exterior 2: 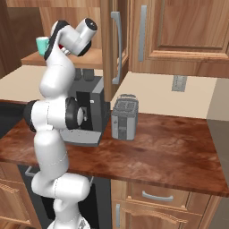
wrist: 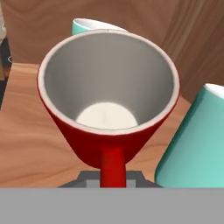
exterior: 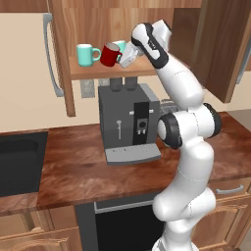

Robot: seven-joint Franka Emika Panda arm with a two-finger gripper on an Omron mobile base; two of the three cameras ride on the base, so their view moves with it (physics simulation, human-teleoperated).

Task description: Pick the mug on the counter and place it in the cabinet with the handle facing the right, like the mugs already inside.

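Observation:
The dark red mug (exterior: 110, 55) hangs tilted inside the open cabinet, just over its lighter shelf (exterior: 93, 72). Whether it touches the shelf I cannot tell. My gripper (exterior: 124, 58) is shut on the mug's handle (wrist: 113, 166), which points right towards the hand. In the hand view the red mug (wrist: 109, 100) shows its pale inside. One teal mug (exterior: 87, 55) stands upright to its left. The other teal mug (exterior: 120, 46) is close behind it, partly hidden. In the hand view these appear as a teal mug (wrist: 197, 148) at the right and a teal rim (wrist: 94, 25) at the top.
Directly below the shelf, a grey coffee machine (exterior: 128, 120) stands on the reddish-brown counter (exterior: 73, 171). A dark sink (exterior: 19, 162) lies at the left. A toaster (exterior 2: 124, 117) sits right of the machine. Open cabinet doors (exterior: 59, 54) with grey bar handles flank the shelf.

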